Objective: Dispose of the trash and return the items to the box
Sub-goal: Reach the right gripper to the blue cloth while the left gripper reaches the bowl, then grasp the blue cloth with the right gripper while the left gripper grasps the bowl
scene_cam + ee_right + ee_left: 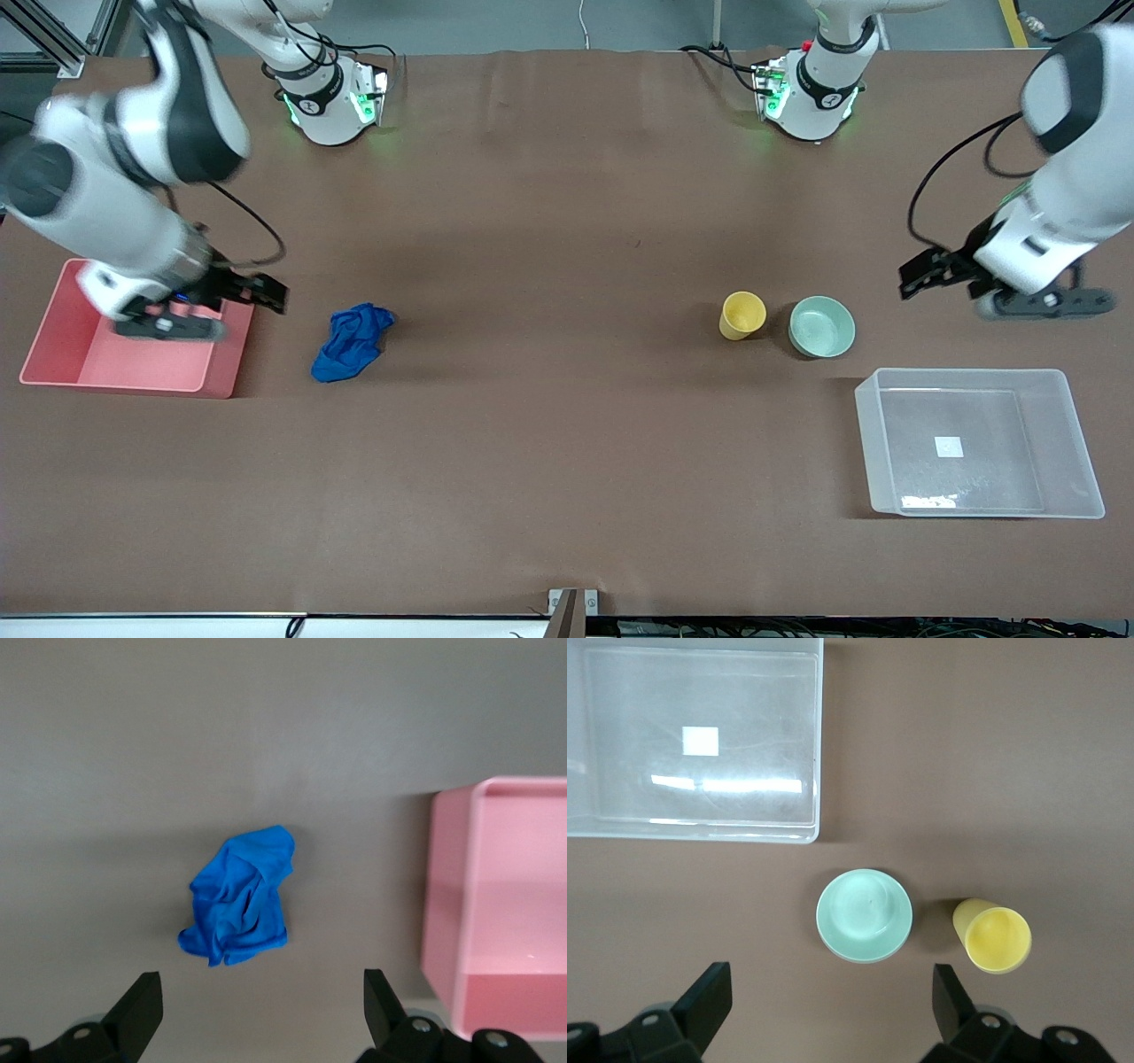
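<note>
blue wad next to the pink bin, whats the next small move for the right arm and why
Probably shift the right pincer sideways off the pink bin until it is over the blue wad, then lower. Its fingers are open and empty, and the wad lies loose on the table beside the bin.

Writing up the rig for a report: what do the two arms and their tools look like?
Both arms have glossy white shells with dark grey-black joint sections, black cables looping alongside, and green lights at their bases. The left tool and right tool are black, each with two flat angular fingers.
</note>
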